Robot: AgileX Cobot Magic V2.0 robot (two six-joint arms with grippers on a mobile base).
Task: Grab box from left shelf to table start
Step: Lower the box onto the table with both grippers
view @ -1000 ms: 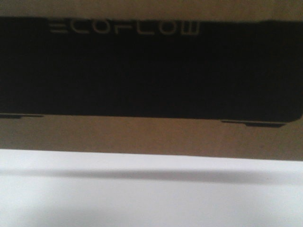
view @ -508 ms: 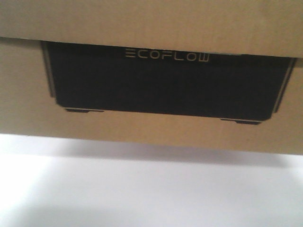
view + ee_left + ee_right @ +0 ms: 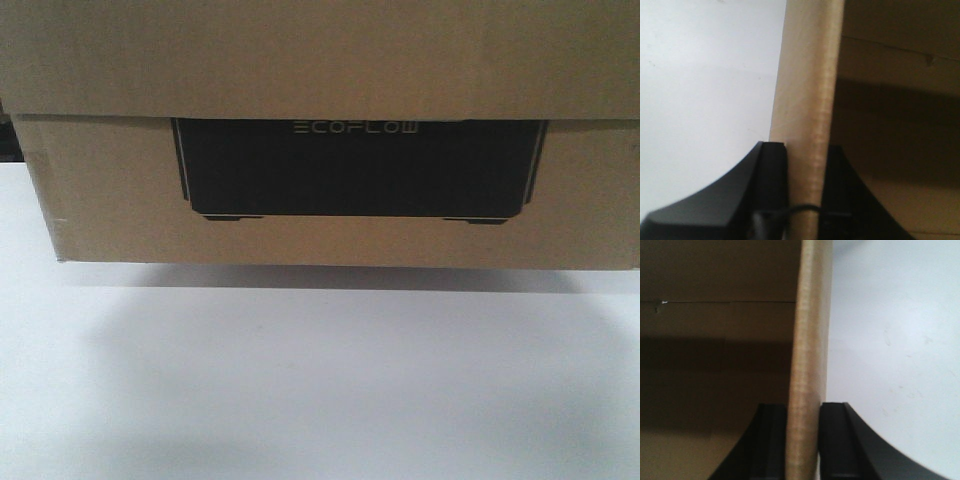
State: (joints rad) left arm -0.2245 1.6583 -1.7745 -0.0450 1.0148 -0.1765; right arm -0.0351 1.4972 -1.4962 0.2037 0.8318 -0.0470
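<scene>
Filling the upper half of the front view, the box [image 3: 330,215] is a wide carton of matte brown corrugated cardboard, its near face printed with a black rectangular panel [image 3: 355,170] lettered "ECOFLOW" in thin pale type. A flap overhangs the top of that panel. The carton sits over the bench [image 3: 320,390], a smooth plain white surface, with a soft dark shadow spread under its lower edge; whether it touches the bench cannot be told. In the left wrist view, the left gripper [image 3: 805,200] has its black jaws closed on a pale upright cardboard wall, one jaw on each face, the carton's shadowed interior to one side. The right gripper [image 3: 804,440] mirrors it, jaws pinching the opposite wall edge, white bench beyond.
</scene>
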